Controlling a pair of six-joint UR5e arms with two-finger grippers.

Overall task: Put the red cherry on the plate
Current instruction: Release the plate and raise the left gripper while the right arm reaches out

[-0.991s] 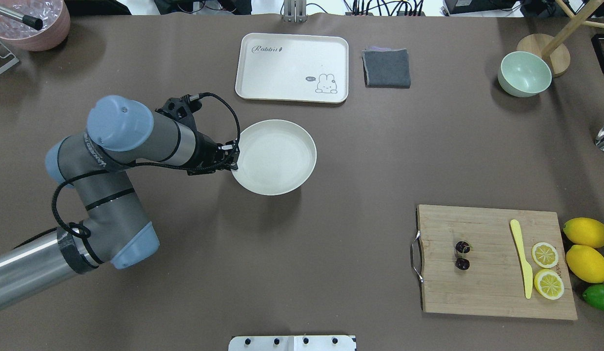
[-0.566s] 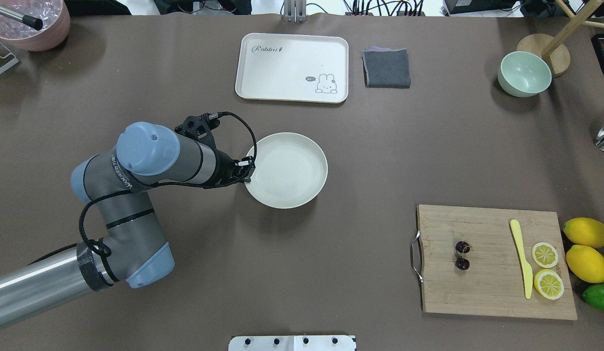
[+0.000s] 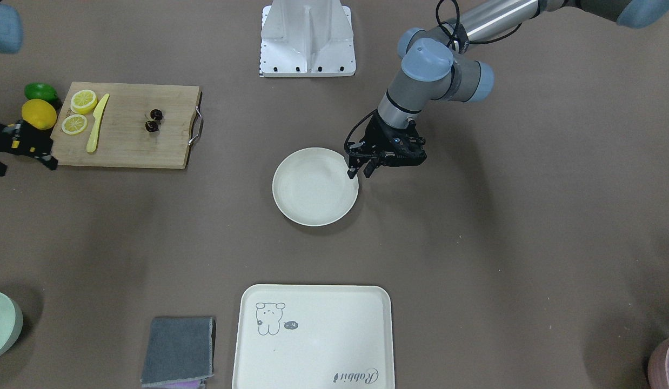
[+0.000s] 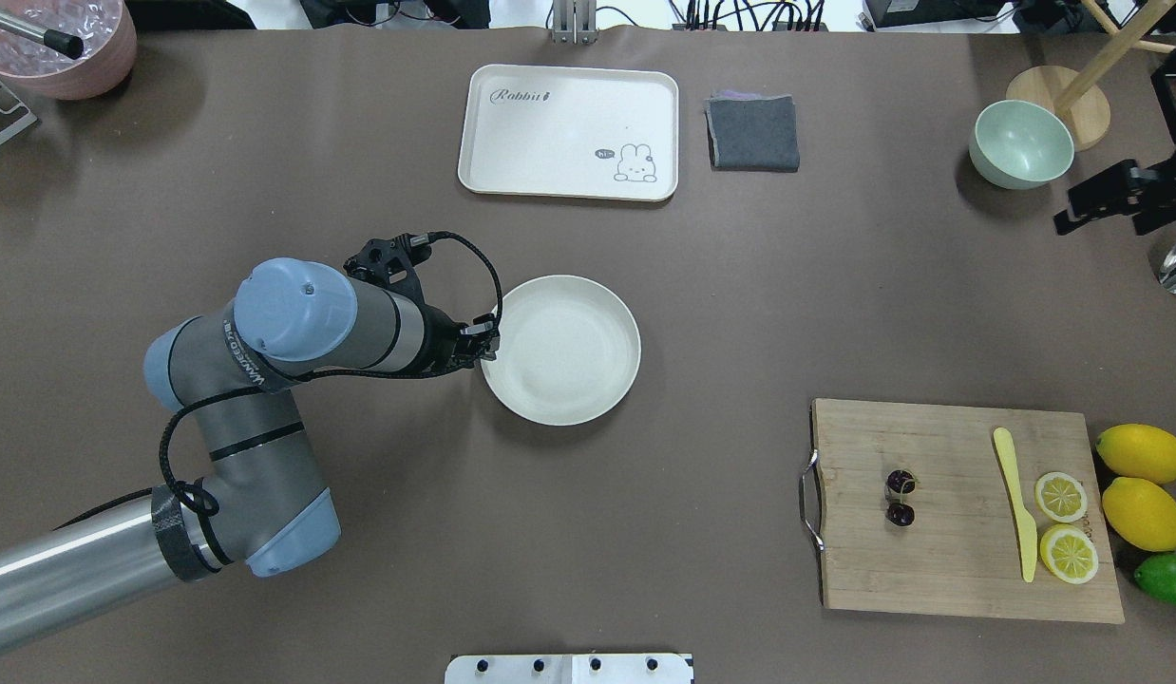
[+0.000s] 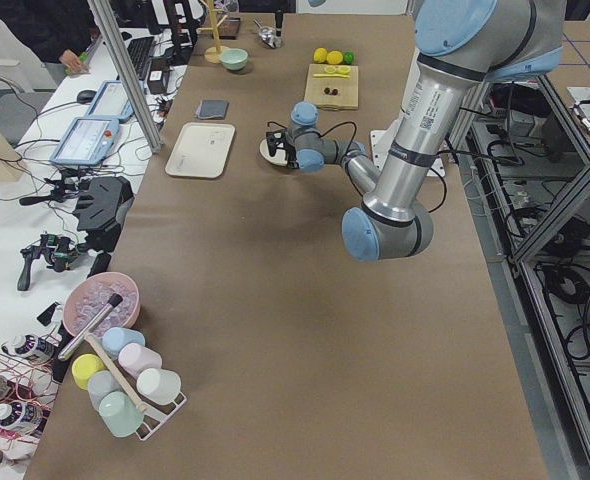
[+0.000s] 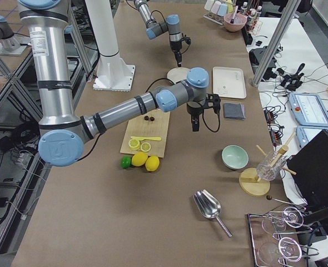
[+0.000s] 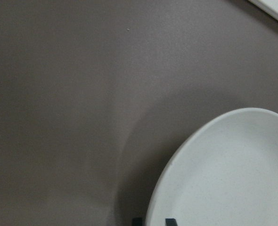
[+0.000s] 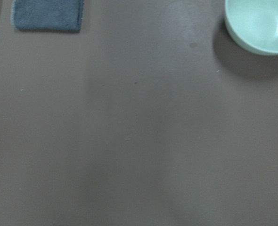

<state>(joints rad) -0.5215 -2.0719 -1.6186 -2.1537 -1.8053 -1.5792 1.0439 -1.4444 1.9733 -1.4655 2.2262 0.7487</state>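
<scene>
Left gripper [image 4: 485, 346] was releasing the plate [image 4: 574, 356] at its rim at 9 o'clock in the overhead view — the red cherry [image 4: 900, 497] lay well apart toward 4 o'clock, on the cutting board [image 4: 949, 570]. Right gripper [image 4: 1072, 211] hovered toward 2 o'clock — open and empty.

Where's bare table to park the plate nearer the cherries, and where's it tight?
Free: the stretch from the plate to the cutting board, handle side, and the strip between board and mint bowl. Tight: the board's right end, with knife, lemon slices, lemons and lime.
</scene>
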